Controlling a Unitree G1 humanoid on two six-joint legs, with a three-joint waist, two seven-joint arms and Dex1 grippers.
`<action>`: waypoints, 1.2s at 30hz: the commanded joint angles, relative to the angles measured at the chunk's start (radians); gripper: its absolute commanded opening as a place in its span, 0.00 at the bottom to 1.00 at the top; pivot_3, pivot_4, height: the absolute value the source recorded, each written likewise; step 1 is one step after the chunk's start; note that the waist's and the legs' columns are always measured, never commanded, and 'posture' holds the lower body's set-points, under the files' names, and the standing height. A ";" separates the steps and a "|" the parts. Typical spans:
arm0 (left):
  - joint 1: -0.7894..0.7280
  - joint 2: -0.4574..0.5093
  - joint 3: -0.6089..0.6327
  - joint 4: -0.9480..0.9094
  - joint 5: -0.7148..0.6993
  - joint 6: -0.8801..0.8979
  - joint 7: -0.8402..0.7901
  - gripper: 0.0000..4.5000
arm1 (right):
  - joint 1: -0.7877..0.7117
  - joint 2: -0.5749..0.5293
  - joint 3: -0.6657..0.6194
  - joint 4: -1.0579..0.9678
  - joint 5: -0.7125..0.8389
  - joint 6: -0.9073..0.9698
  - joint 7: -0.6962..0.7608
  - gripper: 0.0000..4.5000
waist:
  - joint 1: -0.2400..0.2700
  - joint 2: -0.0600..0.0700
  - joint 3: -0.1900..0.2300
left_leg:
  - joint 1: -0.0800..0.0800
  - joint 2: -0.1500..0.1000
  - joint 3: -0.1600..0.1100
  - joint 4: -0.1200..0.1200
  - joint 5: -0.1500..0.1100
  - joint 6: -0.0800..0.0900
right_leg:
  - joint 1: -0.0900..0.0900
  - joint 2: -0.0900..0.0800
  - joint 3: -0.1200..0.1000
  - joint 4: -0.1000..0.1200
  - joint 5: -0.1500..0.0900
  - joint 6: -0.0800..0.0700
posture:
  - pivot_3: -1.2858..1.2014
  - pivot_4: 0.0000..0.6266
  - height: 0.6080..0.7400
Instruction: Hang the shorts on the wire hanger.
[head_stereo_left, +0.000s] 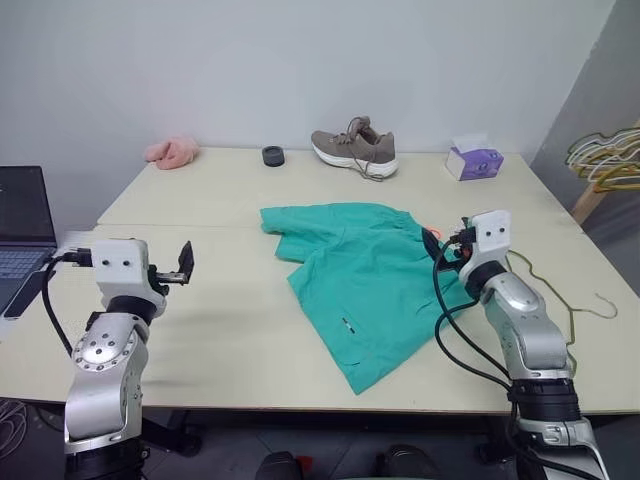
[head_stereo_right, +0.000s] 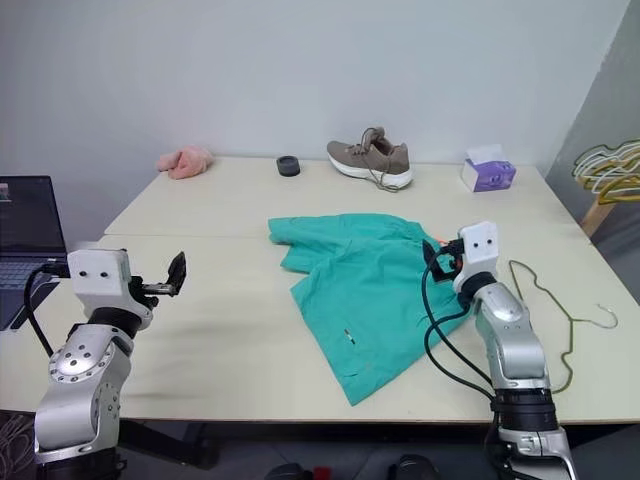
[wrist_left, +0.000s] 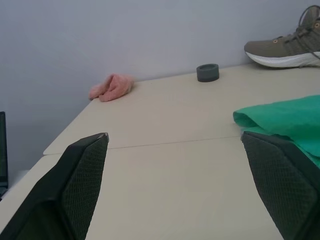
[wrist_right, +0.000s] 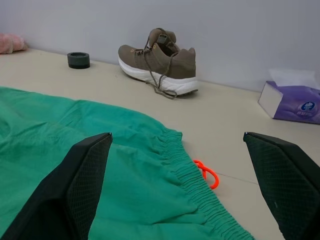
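The teal-green shorts lie spread flat in the middle of the table, gathered waistband toward the right, with a small orange loop at the waist. The thin olive wire hanger lies flat on the table just right of my right arm. My right gripper hovers level at the waistband edge, open, its fingers wide apart with nothing between them. My left gripper is held level over bare table left of the shorts, open and empty, well apart from the fabric.
At the back stand a brown shoe, a purple tissue box, a dark round object and a pink cloth. A laptop sits at the far left. Bunched hangers hang beyond the table's right edge.
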 joint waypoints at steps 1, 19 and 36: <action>-0.007 0.015 -0.005 -0.018 0.009 -0.022 -0.012 1.00 | -0.010 -0.002 -0.002 -0.038 -0.004 -0.035 0.003 1.00 | 0.000 0.000 0.000 | 0.000 0.000 0.000 0.000 0.000 0.000 | 0.000 0.000 0.000 0.000 0.000 0.000 | 0.49 0.00 1.00; 0.068 0.007 -0.040 -0.073 0.009 -0.018 -0.054 1.00 | 0.085 -0.041 -0.011 -0.091 0.033 -0.016 0.111 1.00 | 0.001 0.000 0.000 | 0.000 0.000 0.001 0.000 0.000 0.000 | 0.000 0.000 0.001 0.000 0.000 -0.001 | 0.49 0.00 1.00; 0.191 0.182 -0.275 -0.192 -0.213 0.094 -0.549 1.00 | 0.267 -0.332 0.101 -0.334 0.273 0.100 0.615 1.00 | -0.014 0.000 0.000 | 0.000 0.000 0.002 0.000 0.000 0.000 | -0.001 0.000 0.002 -0.002 0.000 0.000 | 0.46 0.00 1.00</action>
